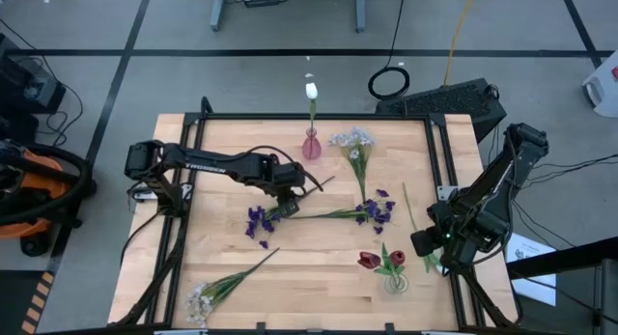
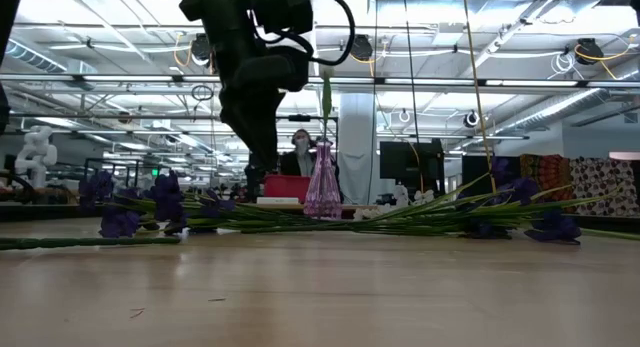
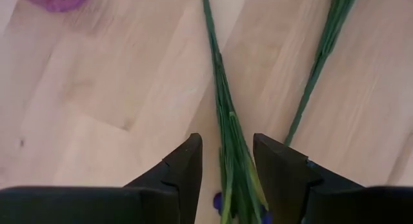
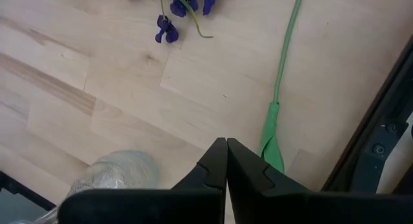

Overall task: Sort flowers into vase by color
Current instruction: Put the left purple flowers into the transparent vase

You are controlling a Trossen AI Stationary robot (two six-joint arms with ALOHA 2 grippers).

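Note:
My left gripper [image 3: 226, 161] is open, low over the table's middle [image 1: 286, 188]. Its fingers stand on either side of a purple flower's green stem [image 3: 233, 153] without a touch that I can see. That flower [image 1: 261, 219] lies flat, and a second purple one [image 1: 377, 211] lies to its right. A white tulip [image 1: 311, 90] stands in the pink vase [image 1: 311, 146]. Two dark red tulips [image 1: 372, 261] stand in a clear vase [image 1: 395, 280]. Sprays of tiny white blossoms lie at the far middle [image 1: 352, 140] and the near left [image 1: 201, 302]. My right gripper [image 4: 226, 154] is shut and waits by the table's right edge [image 1: 432, 242].
A green stem [image 4: 282, 95] with a leaf lies on the wood in front of my right gripper, beside the black frame rail [image 1: 446, 171] along the table's right edge. The pink vase [image 2: 322, 183] stands just beyond my left arm [image 2: 250, 77]. Bare wood lies at the near middle [image 1: 309, 296].

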